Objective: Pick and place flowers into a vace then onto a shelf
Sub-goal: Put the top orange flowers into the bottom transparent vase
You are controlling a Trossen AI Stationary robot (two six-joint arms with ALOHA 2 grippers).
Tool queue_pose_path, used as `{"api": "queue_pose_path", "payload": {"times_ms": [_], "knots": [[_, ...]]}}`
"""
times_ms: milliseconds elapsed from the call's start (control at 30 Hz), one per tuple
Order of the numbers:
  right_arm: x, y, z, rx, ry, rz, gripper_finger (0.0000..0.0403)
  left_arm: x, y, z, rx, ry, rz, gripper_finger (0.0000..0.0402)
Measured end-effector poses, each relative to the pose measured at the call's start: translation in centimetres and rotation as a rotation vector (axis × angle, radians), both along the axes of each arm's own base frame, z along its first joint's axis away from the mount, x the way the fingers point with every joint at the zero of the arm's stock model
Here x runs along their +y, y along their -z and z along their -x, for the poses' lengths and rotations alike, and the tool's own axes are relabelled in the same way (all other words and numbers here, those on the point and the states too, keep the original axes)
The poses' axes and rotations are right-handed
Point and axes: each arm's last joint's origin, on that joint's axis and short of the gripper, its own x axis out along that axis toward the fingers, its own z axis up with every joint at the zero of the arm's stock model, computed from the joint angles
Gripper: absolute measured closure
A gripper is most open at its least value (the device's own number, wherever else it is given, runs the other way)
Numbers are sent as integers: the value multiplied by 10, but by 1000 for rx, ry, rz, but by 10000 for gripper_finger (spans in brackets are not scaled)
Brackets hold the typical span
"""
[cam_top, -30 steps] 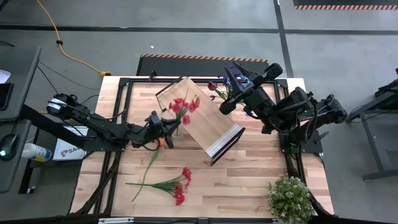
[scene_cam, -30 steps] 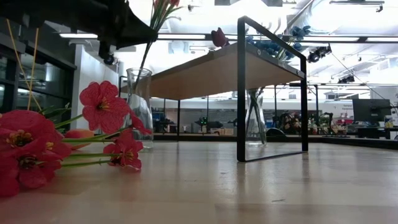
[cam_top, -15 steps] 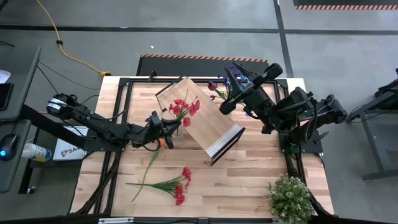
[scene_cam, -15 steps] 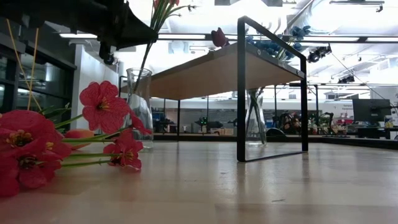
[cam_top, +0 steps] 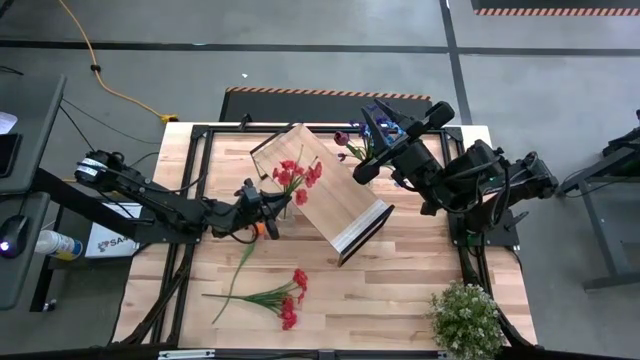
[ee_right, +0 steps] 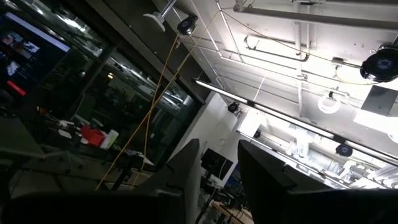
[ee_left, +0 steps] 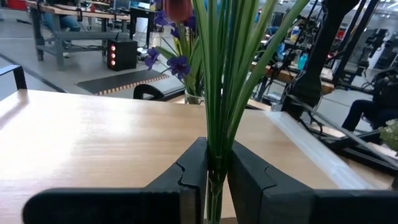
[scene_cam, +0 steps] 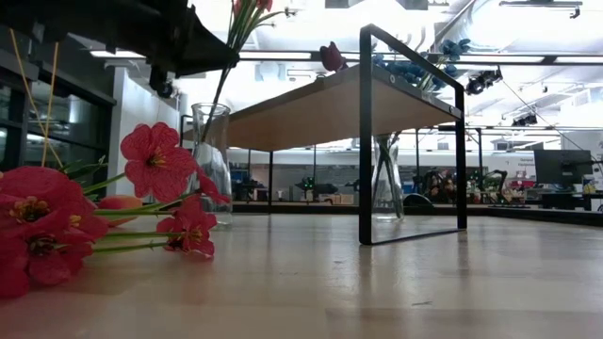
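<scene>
Left pincer [cam_top: 268,212] grips my bunch of red flowers [cam_top: 296,172] low on the stems; the fingers [ee_left: 189,180] are closed tight on them. The stems run upright, directly above the glass vase [scene_cam: 209,155], which stands on the table [cam_top: 400,290] beside the long left edge of the shelf [cam_top: 330,195]. Lowering along that axis seats the stems. More red flowers [cam_top: 285,298] lie flat on the table, nearer my left arm. Right pincer [cam_top: 365,168] hangs above the far edge of the shelf, fingers narrowly apart, holding nothing that I can see.
</scene>
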Motion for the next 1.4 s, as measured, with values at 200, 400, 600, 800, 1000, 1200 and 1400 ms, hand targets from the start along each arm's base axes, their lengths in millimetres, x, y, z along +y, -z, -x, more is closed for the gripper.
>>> {"api": "queue_pose_path", "payload": {"times_ms": [200,400,600,800,1000,1200,1400], "knots": [[0,0,0,0,0,0,304,0,0,0,5,2,-1,309],[0,0,0,0,0,0,304,0,0,0,5,4,-1,309],[0,0,0,0,0,0,304,0,0,0,6,5,-1,309],[0,0,0,1,1,1,304,0,0,0,6,1,-2,309],[0,0,0,7,1,3,304,0,0,0,5,-4,-2,278],[0,0,-1,9,1,3,304,0,0,0,2,-10,4,198],[0,0,-1,9,1,4,304,0,1,0,9,-4,2,142]]}}
